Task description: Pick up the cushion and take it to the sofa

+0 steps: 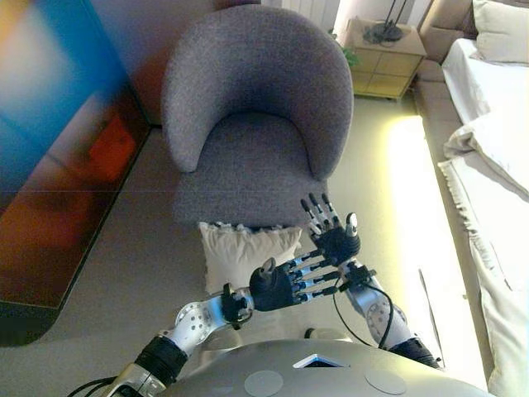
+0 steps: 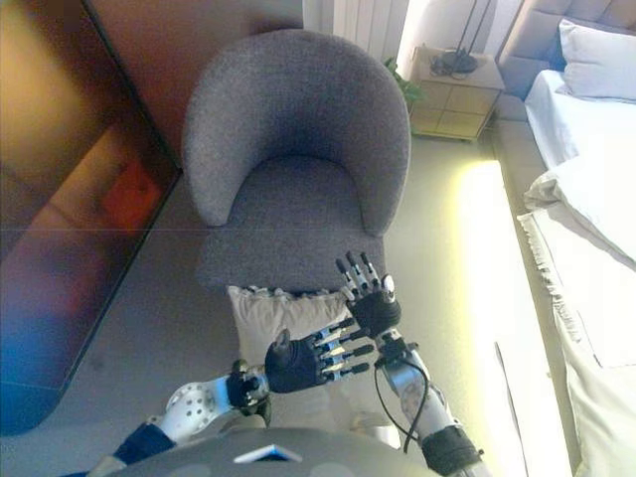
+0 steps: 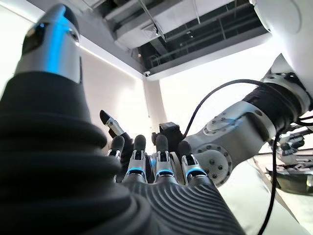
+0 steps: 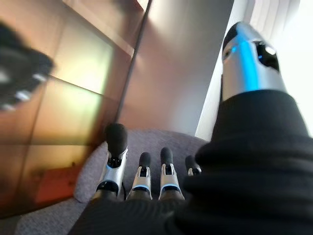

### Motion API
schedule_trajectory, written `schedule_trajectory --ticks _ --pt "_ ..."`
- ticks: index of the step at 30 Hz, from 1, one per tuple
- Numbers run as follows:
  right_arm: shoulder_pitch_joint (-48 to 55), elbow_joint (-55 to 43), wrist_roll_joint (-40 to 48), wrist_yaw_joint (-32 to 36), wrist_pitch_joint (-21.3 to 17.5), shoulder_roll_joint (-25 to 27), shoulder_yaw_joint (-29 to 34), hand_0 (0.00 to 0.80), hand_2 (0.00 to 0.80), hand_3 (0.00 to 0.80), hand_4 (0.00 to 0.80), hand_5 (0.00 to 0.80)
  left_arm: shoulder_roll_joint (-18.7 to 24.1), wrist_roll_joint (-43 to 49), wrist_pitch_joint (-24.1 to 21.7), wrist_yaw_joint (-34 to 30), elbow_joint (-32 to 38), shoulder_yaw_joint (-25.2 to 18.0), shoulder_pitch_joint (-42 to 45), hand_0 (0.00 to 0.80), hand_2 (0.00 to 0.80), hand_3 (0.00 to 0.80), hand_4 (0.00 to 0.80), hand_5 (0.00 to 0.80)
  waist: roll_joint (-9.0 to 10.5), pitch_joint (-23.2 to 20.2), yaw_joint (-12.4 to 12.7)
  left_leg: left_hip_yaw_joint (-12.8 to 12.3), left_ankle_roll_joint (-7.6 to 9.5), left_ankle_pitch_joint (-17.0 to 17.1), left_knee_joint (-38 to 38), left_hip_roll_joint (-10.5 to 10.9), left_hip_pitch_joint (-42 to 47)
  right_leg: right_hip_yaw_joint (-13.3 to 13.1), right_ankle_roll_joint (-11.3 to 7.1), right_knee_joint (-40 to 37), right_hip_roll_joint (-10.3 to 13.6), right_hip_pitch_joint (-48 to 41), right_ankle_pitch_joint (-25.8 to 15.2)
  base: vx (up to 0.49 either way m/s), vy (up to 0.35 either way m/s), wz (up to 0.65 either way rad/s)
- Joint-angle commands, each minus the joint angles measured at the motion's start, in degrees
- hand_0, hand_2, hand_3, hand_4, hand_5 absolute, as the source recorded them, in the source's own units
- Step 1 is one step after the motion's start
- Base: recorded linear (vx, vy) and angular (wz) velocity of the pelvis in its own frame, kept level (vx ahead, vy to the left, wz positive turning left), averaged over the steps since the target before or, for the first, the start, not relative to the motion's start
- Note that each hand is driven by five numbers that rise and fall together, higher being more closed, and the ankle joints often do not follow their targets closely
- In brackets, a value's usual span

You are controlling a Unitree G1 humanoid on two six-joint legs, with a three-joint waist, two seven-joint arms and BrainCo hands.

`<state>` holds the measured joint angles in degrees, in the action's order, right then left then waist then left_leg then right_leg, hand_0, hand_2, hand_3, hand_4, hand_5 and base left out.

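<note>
A cream cushion [image 1: 240, 252] with a fringed edge lies on the floor against the front of the grey armchair [image 1: 252, 124]. Both hands hover above it, empty. My left hand [image 1: 277, 285] is open, fingers straight and pointing right, over the cushion's near right corner. My right hand [image 1: 335, 236] is open too, fingers pointing up towards the chair, just right of the cushion. In the right eye view the cushion [image 2: 273, 318] shows behind the left hand [image 2: 303, 363] and right hand [image 2: 370, 298]. The right wrist view shows straight fingers [image 4: 142, 176] before the armchair [image 4: 93, 166].
A white sofa or bed with pale pillows [image 1: 496, 107] runs along the right side. A light wooden side table [image 1: 382, 58] stands behind the armchair at the back right. A dark glossy cabinet [image 1: 58, 182] lines the left side. Grey floor [image 1: 124, 273] lies between.
</note>
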<state>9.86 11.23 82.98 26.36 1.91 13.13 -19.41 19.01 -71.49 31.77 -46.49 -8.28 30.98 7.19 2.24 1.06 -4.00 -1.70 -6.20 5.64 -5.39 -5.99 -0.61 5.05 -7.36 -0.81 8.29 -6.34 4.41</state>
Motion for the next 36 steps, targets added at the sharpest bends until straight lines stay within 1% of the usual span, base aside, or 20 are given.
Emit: schedule_trajectory --ticks 1,4,10,15,20,23,29,33,36 --pt "-2.5 -7.1 1.4 4.4 0.5 1.6 -1.3 0.0 0.0 0.0 0.0 0.0 -1.9 -3.3 -0.9 -3.9 -0.6 1.5 -4.2 0.0 0.0 0.0 0.0 0.0 -0.36 0.8 -0.4 -5.5 -0.79 -3.4 0.4 -4.7 2.1 -1.3 -4.76 -3.5 4.1 4.3 -7.4 0.0 0.0 0.0" --pt "-2.1 -7.9 0.5 5.9 1.0 1.9 -2.2 0.0 0.0 0.0 0.0 0.0 -2.1 -4.2 -1.3 -3.4 -0.5 1.8 -4.9 0.0 0.0 0.0 0.0 0.0 -0.39 0.7 -0.6 -5.6 -0.78 -3.5 0.4 -4.6 2.1 -1.3 -4.85 -3.5 4.2 4.3 -7.4 0.0 0.0 0.0" --pt "-1.6 -8.5 -1.1 8.9 2.0 2.2 -3.3 0.0 0.0 0.0 0.0 0.0 -2.2 -3.5 -2.2 -4.5 -0.3 2.0 -6.0 0.0 0.0 0.0 0.0 0.0 -0.49 0.6 -0.9 -5.7 -0.71 -3.5 0.4 -4.4 1.8 -1.1 -4.9 -3.5 4.5 4.5 -7.4 0.0 0.0 0.0" --pt "-1.1 -8.9 -2.6 10.9 2.1 2.9 -4.0 0.0 0.0 0.0 0.0 0.0 -1.8 -4.0 -3.2 -4.2 0.1 1.2 -6.5 0.0 0.0 0.0 0.0 0.0 -0.63 0.7 -1.0 -5.5 -0.72 -3.4 0.4 -4.4 1.5 -1.1 -4.84 -3.4 4.5 4.7 -7.3 -0.013 0.004 0.0" --pt "0.2 -9.4 -3.1 11.3 3.4 3.2 -3.5 0.0 0.0 0.0 0.0 0.0 -1.8 -3.1 -4.0 -4.4 -0.4 -0.9 -6.5 0.0 0.0 0.0 0.0 0.0 -0.69 0.4 -1.2 -5.7 -0.7 -3.5 0.4 -4.4 1.8 -1.4 -4.75 -3.5 4.4 4.5 -7.2 0.0 0.0 0.0" --pt "0.6 -9.4 -3.4 12.2 3.8 3.2 -3.4 0.0 0.0 0.0 0.0 0.0 -1.8 -1.2 -5.3 -3.0 -0.9 -2.1 -6.7 0.0 0.0 0.0 0.0 0.0 -0.74 0.2 -1.5 -5.9 -0.73 -3.4 0.4 -4.5 2.0 -1.5 -4.73 -3.5 4.3 4.4 -7.2 0.001 0.007 -0.04" --pt "0.7 -9.4 -4.0 12.5 5.3 3.3 -2.3 0.0 0.0 0.0 0.0 0.0 -1.8 2.3 -8.8 -0.2 -4.6 -6.3 -9.2 0.0 0.0 0.0 0.0 0.0 -1.05 -0.5 -1.9 -6.0 -0.82 -3.3 0.4 -4.5 2.4 -1.7 -4.68 -3.9 4.2 3.9 -7.2 0.01 0.011 -0.08" --pt "0.8 -9.6 -4.5 12.4 6.4 3.2 -1.7 0.0 0.0 0.0 0.0 0.0 -1.0 2.3 -10.7 1.9 -5.9 -8.7 -10.7 0.0 0.0 0.0 0.0 0.0 -1.39 -0.8 -2.0 -6.0 -0.89 -3.2 0.4 -4.4 2.6 -1.7 -4.69 -4.0 4.2 3.6 -7.2 0.0 0.0 0.0" --pt "0.7 -9.5 -4.9 12.3 7.2 3.2 -1.4 0.0 0.0 0.0 0.0 0.0 -0.3 2.6 -12.7 1.9 -7.4 -10.2 -12.1 0.0 0.0 0.0 0.0 0.0 -1.68 -1.0 -2.2 -6.0 -0.95 -3.2 0.4 -4.4 2.8 -1.7 -4.71 -3.9 4.3 3.5 -7.2 0.0 0.0 0.0"
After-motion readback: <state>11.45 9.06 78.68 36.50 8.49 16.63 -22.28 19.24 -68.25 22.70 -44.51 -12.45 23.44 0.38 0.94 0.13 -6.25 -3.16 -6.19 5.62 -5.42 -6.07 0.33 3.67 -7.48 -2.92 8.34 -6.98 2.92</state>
